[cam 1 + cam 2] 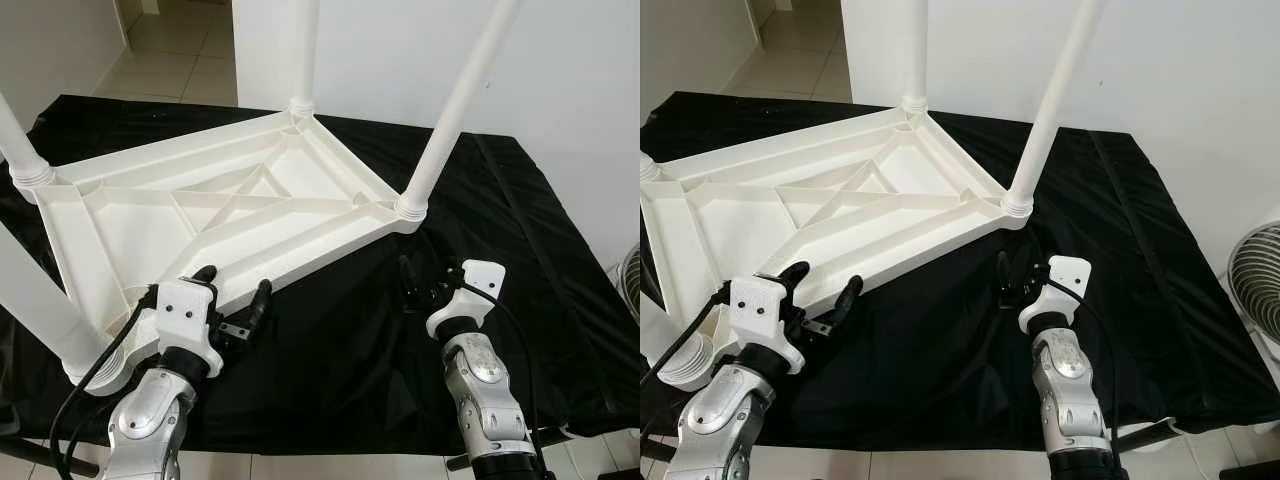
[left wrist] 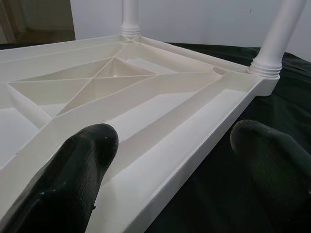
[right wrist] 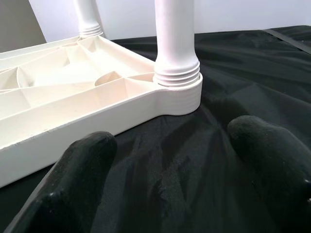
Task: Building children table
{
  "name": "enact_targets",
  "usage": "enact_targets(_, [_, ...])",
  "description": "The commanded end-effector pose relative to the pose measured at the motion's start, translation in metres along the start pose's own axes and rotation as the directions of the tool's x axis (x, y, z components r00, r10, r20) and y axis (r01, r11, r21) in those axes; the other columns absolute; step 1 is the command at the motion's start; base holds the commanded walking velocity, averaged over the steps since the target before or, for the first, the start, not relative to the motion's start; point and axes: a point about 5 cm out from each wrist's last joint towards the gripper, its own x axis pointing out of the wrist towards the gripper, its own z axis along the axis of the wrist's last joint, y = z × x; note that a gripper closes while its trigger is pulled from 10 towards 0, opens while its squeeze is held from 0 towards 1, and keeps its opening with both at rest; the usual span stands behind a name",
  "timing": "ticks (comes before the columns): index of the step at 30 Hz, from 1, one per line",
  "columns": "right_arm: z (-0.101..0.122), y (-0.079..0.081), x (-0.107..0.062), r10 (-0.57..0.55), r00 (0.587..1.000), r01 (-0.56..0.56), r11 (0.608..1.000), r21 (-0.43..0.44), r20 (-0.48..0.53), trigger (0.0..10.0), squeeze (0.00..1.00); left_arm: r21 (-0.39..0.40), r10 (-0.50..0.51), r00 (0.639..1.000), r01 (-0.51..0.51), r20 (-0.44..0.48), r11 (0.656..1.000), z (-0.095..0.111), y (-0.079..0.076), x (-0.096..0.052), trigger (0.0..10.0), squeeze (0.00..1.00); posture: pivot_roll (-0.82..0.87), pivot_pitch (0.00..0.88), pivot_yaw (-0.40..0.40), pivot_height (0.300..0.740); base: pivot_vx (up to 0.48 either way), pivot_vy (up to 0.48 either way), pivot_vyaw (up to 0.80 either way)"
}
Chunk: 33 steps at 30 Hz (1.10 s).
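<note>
- The white tabletop lies upside down on the black cloth, legs seated in its corner sockets (assembly looks nearly finished).
- Left gripper spread, straddling the tabletop's near edge, gripping nothing.
- Right gripper spread and empty, just short of the tabletop's near right corner; flipping likely remains.

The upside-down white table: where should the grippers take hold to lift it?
Probably the table by its near edge rim, coming from the robot's side: it stands proud of the black cloth, and the open left gripper already straddles it.
</note>
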Motion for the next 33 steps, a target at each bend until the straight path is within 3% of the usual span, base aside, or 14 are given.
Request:
enact_targets(1, [-0.007, -0.005, -0.004, -0.018, 1.000, 0.018, 1.000, 0.006, -0.021, 10.0, 0.00, -0.017, 0.055, 0.998, -0.055, -0.005, 0.998, 0.000, 0.000, -0.001, 10.0, 0.00, 0.09, 0.127, -0.076, 0.740, 0.000, 0.000, 0.00])
enact_targets(14, [-0.007, -0.003, 0.001, -0.007, 1.000, 0.007, 1.000, 0.006, -0.020, 10.0, 0.00, -0.009, 0.047, 0.999, -0.047, -0.005, 0.999, 0.006, 0.005, -0.017, 10.0, 0.00, 0.11, 0.125, -0.084, 0.740, 0.000, 0.000, 0.00])
enact_targets(16, [-0.007, -0.003, 0.001, -0.007, 1.000, 0.007, 1.000, 0.006, -0.019, 10.0, 0.00, -0.002, 0.073, 0.997, -0.073, -0.006, 0.997, 0.007, 0.012, -0.022, 10.0, 0.00, 0.11, 0.124, -0.086, 0.740, 0.000, 0.000, 0.00])
enact_targets(18, [-0.009, -0.001, 0.003, 0.000, 1.000, 0.000, 1.000, 0.012, -0.022, 10.0, 0.00, 0.023, 0.144, 0.989, -0.144, -0.013, 0.989, 0.009, 0.028, -0.036, 10.0, 0.00, 0.14, 0.127, -0.086, 0.740, 0.000, 0.000, 0.00])
enact_targets(20, [-0.009, -0.001, 0.003, 0.000, 1.000, 0.000, 1.000, 0.012, -0.022, 10.0, 0.00, 0.023, 0.144, 0.989, -0.144, -0.013, 0.989, 0.009, 0.028, -0.036, 10.0, 0.00, 0.14, 0.127, -0.086, 0.740, 0.000, 0.000, 0.00])
enact_targets(27, [-0.014, 0.012, 0.007, 0.031, 0.999, -0.030, 0.999, 0.044, -0.031, 10.0, 0.00, 0.084, 0.186, 0.982, -0.183, -0.032, 0.980, 0.015, 0.040, -0.056, 10.0, 0.00, 0.19, 0.135, -0.090, 0.740, 0.000, 0.000, 0.00])
enact_targets(33, [-0.016, 0.015, 0.009, 0.041, 0.999, -0.039, 0.998, 0.051, -0.033, 10.0, 0.00, 0.097, 0.196, 0.980, -0.192, -0.035, 0.977, 0.017, 0.044, -0.059, 10.0, 0.00, 0.21, 0.137, -0.092, 0.740, 0.000, 0.000, 0.00])
